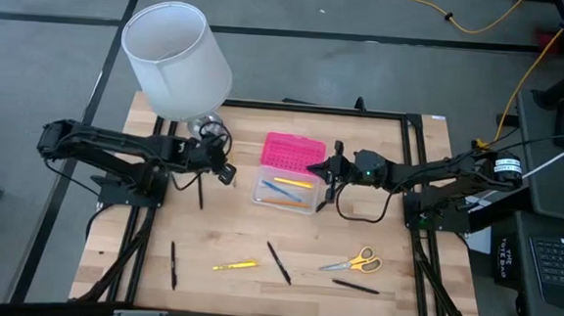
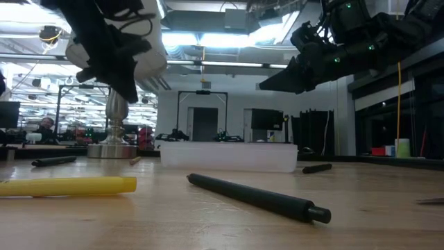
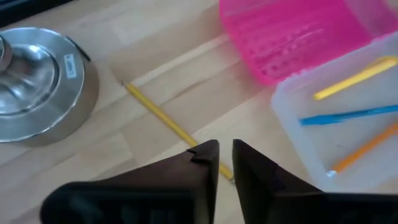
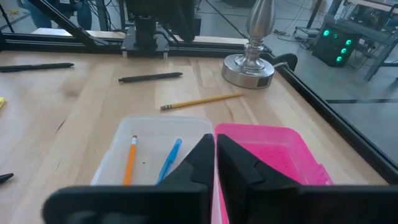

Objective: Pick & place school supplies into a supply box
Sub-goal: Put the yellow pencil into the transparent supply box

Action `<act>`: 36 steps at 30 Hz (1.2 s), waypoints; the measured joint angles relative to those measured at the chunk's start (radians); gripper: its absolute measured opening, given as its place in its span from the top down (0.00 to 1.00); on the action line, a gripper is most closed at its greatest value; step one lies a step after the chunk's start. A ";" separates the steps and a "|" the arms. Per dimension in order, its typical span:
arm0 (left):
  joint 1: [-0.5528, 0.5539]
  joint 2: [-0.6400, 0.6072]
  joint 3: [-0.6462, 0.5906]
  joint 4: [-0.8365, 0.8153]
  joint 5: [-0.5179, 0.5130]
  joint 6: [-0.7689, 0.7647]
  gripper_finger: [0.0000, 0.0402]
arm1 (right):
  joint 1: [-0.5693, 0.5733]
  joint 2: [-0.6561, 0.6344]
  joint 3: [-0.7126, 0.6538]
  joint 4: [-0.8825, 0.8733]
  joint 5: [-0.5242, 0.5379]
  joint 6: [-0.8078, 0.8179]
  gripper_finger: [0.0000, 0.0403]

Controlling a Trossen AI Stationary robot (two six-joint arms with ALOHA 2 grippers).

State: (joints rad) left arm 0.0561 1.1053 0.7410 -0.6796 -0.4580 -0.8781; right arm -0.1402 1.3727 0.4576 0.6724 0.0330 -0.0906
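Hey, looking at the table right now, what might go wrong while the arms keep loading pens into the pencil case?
1. The left gripper hangs over the yellow pencil with only a narrow gap between its fingers; it may nudge the pencil away instead of grasping it.
2. The lamp base sits near that pencil, so the left arm could bump it.
3. The right gripper hovers over the pink lid and clear tray; descending could shift the case.

Dark jointed arms, green light, black cables
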 joint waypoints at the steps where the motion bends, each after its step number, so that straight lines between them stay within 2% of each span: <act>1: 0.005 0.015 0.000 0.002 0.000 -0.002 0.88 | 0.000 0.000 0.000 0.001 0.000 0.000 0.93; 9: 0.075 0.128 0.000 0.002 0.070 -0.129 0.73 | 0.000 0.000 0.000 0.003 0.000 0.013 0.96; 16: 0.207 0.194 0.000 0.015 0.125 -0.173 0.66 | 0.000 0.000 0.000 0.004 0.000 0.034 0.98; 21: 0.257 0.251 0.000 0.083 0.189 -0.180 0.64 | 0.000 0.000 0.000 0.002 0.000 0.032 0.94; 26: 0.283 0.310 0.000 0.175 0.204 -0.122 0.64 | 0.000 0.000 0.000 -0.005 0.000 0.033 0.94; 30: 0.307 0.346 0.000 0.183 0.243 -0.122 0.64 | 0.000 0.000 0.000 -0.005 0.000 0.033 0.96; 36: 0.326 0.375 0.000 0.186 0.238 -0.122 0.64 | 0.000 0.000 0.001 -0.011 0.000 0.030 0.98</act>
State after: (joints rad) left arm 0.3823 1.4800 0.7406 -0.4938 -0.2203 -1.0000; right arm -0.1402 1.3727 0.4583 0.6611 0.0330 -0.0601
